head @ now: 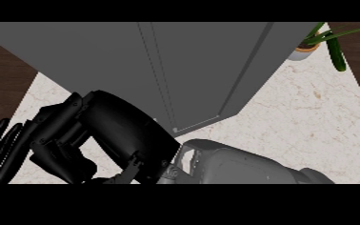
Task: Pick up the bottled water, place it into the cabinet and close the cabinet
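nearest the view's lower edge, the right forearm (246,167) comes in as a grey, rounded shell and slants up and to the left. at its end is the right hand (116,128), a large black mass that fills the lower left of the view. it is seen so close and so dark that whether it is spread or curled cannot be told, nor whether it holds anything. further left of it, at the view's edge, thin black strips show, perhaps part of the left hand (8,143); its state cannot be told either.

the bottled water shows nowhere in this view, so its place cannot be told.

just beyond the right hand, and partly covered by it, stands the cabinet (105,57). it is plain mid-grey and flat-faced, with a pair of thin lines running down its front and a darker side panel on the right. its front looks shut, and its lower corner ends just right of the hand. whether the hand touches it cannot be told.

to the right of the hand and the forearm lies the pale marbled counter (302,109). far off, up and right of the hand, a green plant (330,40) stands in a small pot (304,52).
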